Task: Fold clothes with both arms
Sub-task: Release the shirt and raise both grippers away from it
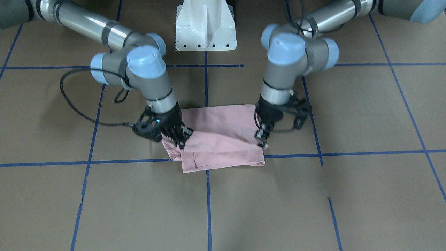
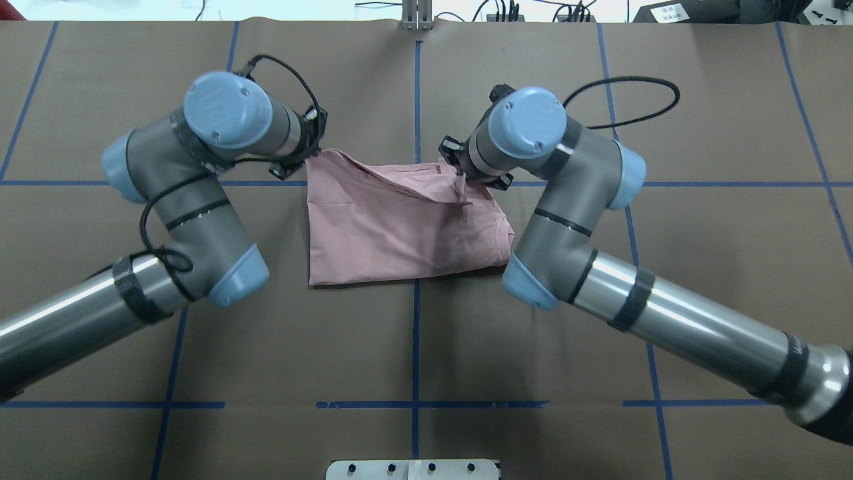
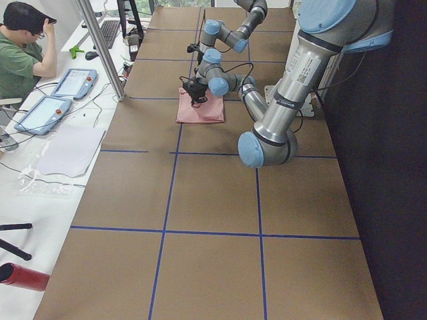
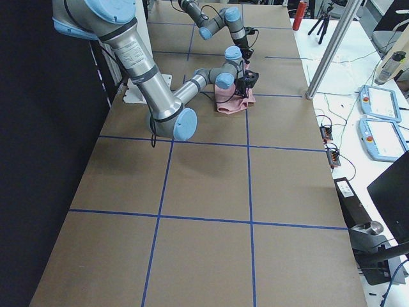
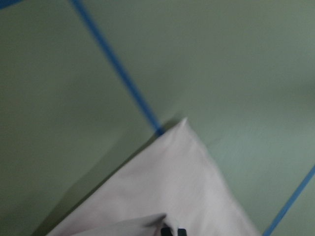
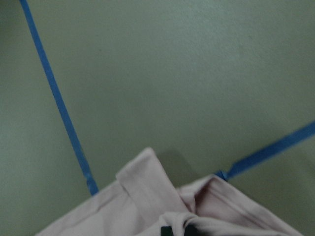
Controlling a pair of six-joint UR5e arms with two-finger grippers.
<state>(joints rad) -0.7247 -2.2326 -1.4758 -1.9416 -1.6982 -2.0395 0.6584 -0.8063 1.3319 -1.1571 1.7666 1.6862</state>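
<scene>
T-shirt (image 2: 393,230) lay part-folded on tabletop (image 2: 680,267); left tool (image 1: 261,138) and right tool (image 1: 180,136) each clenched on a far corner. Would go best carried level, taut, edges matched.

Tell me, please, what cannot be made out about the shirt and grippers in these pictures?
- Left gripper: in the overhead view its own wrist covers the fingers.
- Wrist views: blurred, and the bottom edge cuts off nearly all of each gripper.
- Shirt: in the overhead view the right arm's elbow covers one corner; the folds hide any print.
- Side views: shirt and grippers are too small to read the grip.
</scene>
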